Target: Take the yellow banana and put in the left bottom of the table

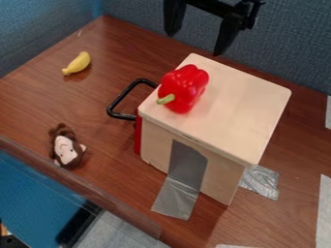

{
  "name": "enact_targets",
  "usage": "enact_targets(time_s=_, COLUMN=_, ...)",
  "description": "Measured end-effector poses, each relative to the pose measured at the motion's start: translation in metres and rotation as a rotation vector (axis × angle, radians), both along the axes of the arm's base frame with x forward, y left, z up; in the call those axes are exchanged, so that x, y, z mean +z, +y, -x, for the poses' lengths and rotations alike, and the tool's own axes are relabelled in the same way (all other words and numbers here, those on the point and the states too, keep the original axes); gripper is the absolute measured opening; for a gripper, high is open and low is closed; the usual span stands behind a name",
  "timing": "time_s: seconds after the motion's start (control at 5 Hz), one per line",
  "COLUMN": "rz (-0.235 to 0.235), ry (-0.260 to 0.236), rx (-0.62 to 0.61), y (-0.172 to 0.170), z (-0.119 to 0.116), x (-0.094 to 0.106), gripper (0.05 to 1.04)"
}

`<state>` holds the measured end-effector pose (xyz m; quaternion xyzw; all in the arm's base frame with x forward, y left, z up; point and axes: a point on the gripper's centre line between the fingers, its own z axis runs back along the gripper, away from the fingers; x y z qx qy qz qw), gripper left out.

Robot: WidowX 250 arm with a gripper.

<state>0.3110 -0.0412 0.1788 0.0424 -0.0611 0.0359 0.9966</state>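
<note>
While the banana lay at the upper left of the table, I held my gripper spread and empty, needing to lower it squarely across the banana's narrow middle.

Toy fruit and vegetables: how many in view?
2: curved yellow banana on the brown wooden table, upper left; shiny red bell pepper atop the pale wooden box, which may hide more.

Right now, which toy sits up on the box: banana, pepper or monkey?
The red pepper, on top of the wooden box; the yellow banana and brown monkey lie on the table.
</note>
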Motion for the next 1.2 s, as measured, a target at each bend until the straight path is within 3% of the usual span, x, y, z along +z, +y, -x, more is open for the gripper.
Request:
enact_targets(time_s=0.2, rz=0.001, ry=0.035, rx=0.0, y=-0.001, z=-0.002, x=-0.01, gripper=1.0)
enact_targets(time_s=0.6, rz=0.068, ry=0.049, rx=0.218, y=0.07, z=-0.048, x=-0.008, gripper=1.0)
enact_targets(time_s=0.8, rz=0.07, ry=0.029, rx=0.331, y=0.121, z=-0.073, x=-0.008, gripper=1.0)
enact_targets(time_s=1.0, rz=0.042, ry=0.032, rx=0.392, y=0.171, z=-0.088, x=-0.024, gripper=1.0)
enact_targets(time_s=1.2, rz=0.023, ry=0.055, rx=0.401, y=0.208, z=-0.088, x=-0.051, gripper=1.0)
